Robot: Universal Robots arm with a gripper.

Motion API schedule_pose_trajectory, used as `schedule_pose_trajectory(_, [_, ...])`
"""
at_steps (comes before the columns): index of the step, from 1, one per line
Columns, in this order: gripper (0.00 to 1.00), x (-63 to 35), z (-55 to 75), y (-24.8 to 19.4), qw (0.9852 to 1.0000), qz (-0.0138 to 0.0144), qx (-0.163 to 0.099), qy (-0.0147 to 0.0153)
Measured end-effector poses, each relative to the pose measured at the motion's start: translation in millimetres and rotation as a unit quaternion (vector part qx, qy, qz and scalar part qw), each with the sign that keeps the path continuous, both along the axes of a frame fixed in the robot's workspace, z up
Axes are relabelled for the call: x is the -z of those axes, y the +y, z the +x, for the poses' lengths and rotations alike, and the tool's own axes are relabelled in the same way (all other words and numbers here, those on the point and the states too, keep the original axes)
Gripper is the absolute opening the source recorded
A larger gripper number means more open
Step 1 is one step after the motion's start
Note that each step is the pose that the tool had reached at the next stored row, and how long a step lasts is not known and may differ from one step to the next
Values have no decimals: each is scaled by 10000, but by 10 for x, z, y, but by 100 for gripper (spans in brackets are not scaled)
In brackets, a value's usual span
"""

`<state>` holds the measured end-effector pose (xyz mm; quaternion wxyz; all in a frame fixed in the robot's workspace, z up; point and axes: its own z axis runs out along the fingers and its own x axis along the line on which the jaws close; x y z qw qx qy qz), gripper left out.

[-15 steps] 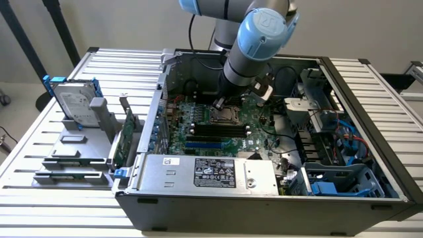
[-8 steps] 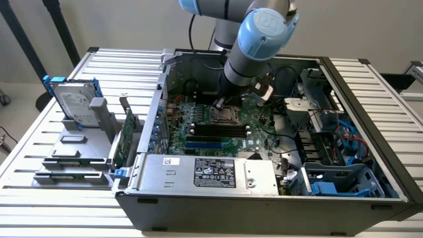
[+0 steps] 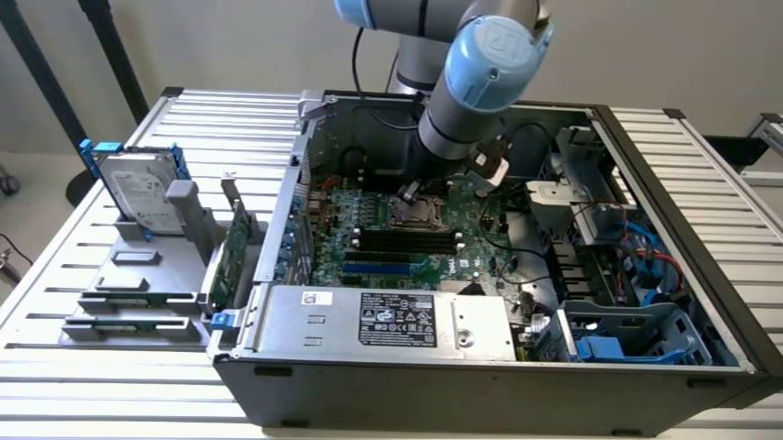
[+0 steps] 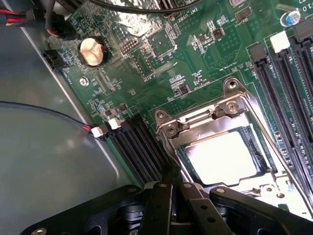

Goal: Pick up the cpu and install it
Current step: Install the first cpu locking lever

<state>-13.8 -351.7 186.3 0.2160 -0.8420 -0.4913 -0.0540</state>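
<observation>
- Nearest the wrist camera is the gripper [image 4: 170, 188]. Its two dark fingers are pressed together and I see nothing between them, so it is closed on nothing.
- The fingertips end at the edge of the metal socket frame [image 4: 195, 122]. I cannot tell if they touch the frame or stand just over it.
- The cpu [image 4: 222, 156] is just beside the fingertips. It is the bright silver square lying flat inside the window of the socket frame, so it seems already set in its place on the motherboard [image 4: 195, 54].
- The cpu is square, so it has no real long axis. Its sides run at a slant to the line of the fingers.
- In the exterior view the gripper [image 3: 410, 192] hangs inside the computer case [image 3: 490, 390], and the socket lies right under it, at about 6 o'clock.
- The black memory slots [image 3: 404, 240] come next, also at 6 o'clock from the gripper and a little further out.
- The power supply [image 3: 380, 319] is further along the same line, at the near wall of the case.
- Well apart, at about 9 o'clock and outside the case, the hard drive [image 3: 137, 192] with blue rails stands in a grey holder.
</observation>
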Motion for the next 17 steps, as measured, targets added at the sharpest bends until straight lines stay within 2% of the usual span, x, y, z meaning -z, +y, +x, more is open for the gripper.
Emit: schedule_pose_trajectory(17, [11,18,134,0,10000,4,1,0])
